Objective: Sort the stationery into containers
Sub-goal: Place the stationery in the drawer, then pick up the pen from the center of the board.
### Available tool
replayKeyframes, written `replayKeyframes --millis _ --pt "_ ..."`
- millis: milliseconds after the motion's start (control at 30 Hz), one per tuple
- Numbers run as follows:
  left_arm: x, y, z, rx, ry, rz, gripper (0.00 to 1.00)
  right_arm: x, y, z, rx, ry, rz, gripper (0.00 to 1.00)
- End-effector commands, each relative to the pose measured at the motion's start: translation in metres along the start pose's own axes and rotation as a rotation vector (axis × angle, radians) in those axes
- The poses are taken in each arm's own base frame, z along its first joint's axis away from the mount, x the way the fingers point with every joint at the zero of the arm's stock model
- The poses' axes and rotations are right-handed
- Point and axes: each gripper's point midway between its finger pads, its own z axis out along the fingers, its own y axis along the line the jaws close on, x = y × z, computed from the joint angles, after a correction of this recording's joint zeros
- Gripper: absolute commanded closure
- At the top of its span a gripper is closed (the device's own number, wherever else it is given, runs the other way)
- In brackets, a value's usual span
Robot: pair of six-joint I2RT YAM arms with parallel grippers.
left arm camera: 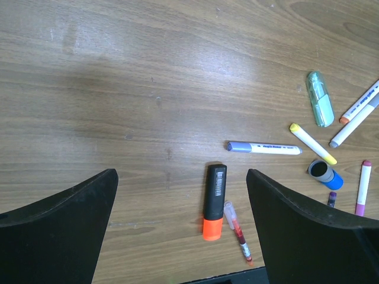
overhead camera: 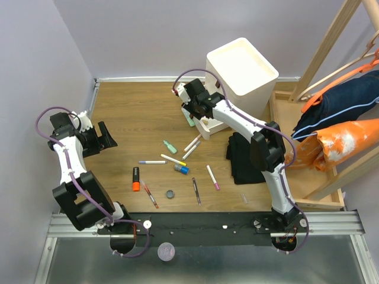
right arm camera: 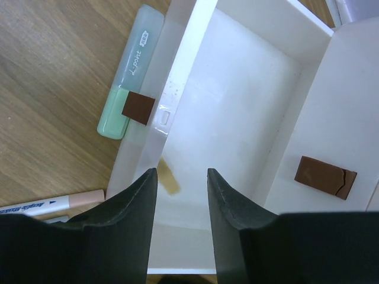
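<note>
Stationery is spread across the middle of your wooden table. Your left gripper hangs above the table's left part with its fingers spread wide and nothing between them. Under it, slightly to the right, lies the orange highlighter, with a thin red pen just beside its orange end.

Further right you have a white pen with a blue cap, a yellow-capped pen, a pale-green highlighter, a stubby blue piece close by the yellow-capped pen's tip, and a pink-capped marker.

Your right gripper is over the pulled-out cream drawer at the foot of the white cabinet. Its fingers stand a little apart, pinching nothing. A second green highlighter lies on the table outside the drawer, against its wall by the brown handle. A small tan patch shows on the drawer floor; it may be only a reflection. A folded black cloth lies right of the pens.
</note>
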Motion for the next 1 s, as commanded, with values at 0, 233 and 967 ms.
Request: replayKeyframes --millis 0,233,967 --pt "-0.001 -0.008 -0.006 0.028 -0.025 0.008 0.01 -0.006 -0.014 -0.008 0.051 -0.024 0.032 0.50" --pt "0.000 -0.019 -0.009 0.067 -0.033 0.046 0.01 -0.015 0.017 -0.048 -0.158 -0.072 0.012 0.45" --pt "0.056 -0.106 0.000 0.335 0.107 0.401 0.02 0.023 0.185 -0.121 -0.613 -0.029 -0.194 0.42"
